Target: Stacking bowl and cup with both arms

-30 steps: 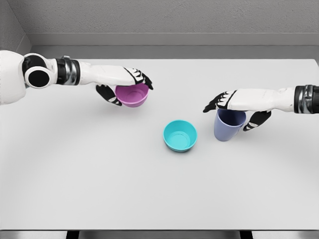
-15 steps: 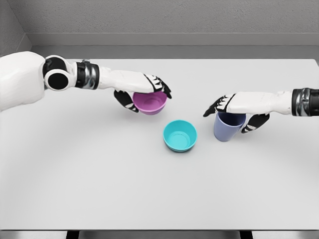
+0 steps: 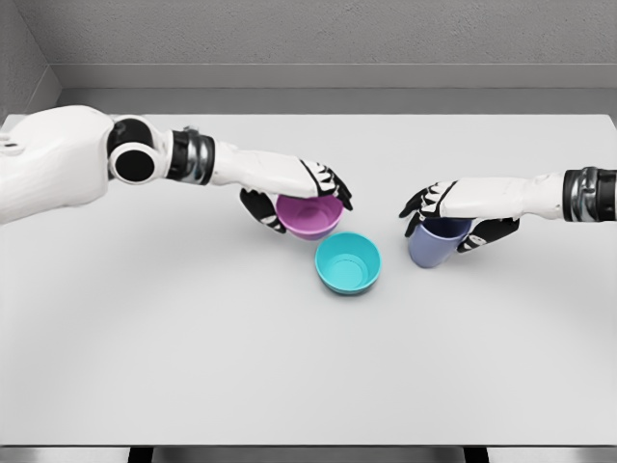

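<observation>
- The white table [image 3: 193, 367] is carrying everything.
- The left hand [image 3: 304, 189] is gripping the purple bowl [image 3: 309, 216], fingers over the far rim, thumb beneath; the bowl's mouth is facing up, just beside the teal bowl [image 3: 349, 262].
- The right hand [image 3: 453, 207] is clasping the blue cup [image 3: 431, 243], leaning slightly, mouth upward.

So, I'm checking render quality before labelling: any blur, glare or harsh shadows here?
Head view: sharp throughout, with no blur or glare; lighting is soft and even, and the teal bowl, purple bowl and blue cup cast only faint shadows on the white table.
</observation>
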{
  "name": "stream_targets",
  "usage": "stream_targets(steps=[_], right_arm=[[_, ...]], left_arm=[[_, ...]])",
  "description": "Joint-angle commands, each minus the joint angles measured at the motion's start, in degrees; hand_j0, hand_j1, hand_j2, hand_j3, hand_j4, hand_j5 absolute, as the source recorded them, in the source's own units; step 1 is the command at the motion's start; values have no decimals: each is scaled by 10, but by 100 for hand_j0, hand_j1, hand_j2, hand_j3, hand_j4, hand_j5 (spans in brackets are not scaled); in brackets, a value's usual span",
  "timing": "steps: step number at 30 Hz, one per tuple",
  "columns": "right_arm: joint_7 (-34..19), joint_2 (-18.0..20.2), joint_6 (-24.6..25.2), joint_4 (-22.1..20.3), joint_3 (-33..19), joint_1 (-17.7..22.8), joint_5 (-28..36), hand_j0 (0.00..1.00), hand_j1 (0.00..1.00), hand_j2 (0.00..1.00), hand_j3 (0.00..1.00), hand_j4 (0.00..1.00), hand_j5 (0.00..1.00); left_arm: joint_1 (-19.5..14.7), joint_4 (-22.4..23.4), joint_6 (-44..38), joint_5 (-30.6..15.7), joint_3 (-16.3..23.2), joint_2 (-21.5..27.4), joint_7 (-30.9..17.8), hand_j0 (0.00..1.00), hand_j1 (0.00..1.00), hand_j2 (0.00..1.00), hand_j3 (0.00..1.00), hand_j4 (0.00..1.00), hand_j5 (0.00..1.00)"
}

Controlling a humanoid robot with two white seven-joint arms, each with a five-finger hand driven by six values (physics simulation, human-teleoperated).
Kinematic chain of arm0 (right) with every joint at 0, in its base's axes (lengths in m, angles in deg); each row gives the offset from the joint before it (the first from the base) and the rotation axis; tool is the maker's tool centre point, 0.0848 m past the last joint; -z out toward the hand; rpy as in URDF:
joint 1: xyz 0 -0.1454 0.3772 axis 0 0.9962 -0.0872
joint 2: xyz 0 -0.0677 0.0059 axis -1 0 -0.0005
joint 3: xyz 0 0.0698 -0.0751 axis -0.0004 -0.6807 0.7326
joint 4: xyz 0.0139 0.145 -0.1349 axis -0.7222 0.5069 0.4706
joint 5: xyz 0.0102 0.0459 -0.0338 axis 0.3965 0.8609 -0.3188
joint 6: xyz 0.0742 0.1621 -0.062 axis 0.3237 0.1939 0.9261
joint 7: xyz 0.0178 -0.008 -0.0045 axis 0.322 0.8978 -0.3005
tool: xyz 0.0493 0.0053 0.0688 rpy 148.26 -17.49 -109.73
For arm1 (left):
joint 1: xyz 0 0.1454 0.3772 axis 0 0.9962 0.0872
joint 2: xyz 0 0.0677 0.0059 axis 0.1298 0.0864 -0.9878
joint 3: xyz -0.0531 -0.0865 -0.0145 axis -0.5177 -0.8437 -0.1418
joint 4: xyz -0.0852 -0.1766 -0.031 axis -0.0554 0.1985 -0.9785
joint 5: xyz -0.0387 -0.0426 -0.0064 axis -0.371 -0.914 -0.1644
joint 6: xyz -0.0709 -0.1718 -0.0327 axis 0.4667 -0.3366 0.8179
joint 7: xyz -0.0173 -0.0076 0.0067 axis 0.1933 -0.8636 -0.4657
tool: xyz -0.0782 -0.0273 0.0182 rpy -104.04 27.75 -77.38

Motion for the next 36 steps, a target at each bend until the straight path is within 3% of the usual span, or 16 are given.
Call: stream_targets(steps=[1, 18, 36], right_arm=[[4, -1, -1, 1, 1, 0, -11, 68, 68, 68, 68, 68, 68], [-3, 11, -1, -7, -28, -10, -11, 67, 67, 67, 67, 67, 67], [-7, 20, -1, -6, -42, -11, -9, 62, 62, 62, 62, 62, 62]], left_arm=[[0, -9, -1, -8, 1, -1, 0, 59, 59, 59, 59, 59, 59], [-24, -56, -1, -28, 22, -1, 1, 59, 59, 59, 59, 59, 59], [-25, -58, -1, -37, 30, -30, 3, 59, 59, 59, 59, 59, 59]])
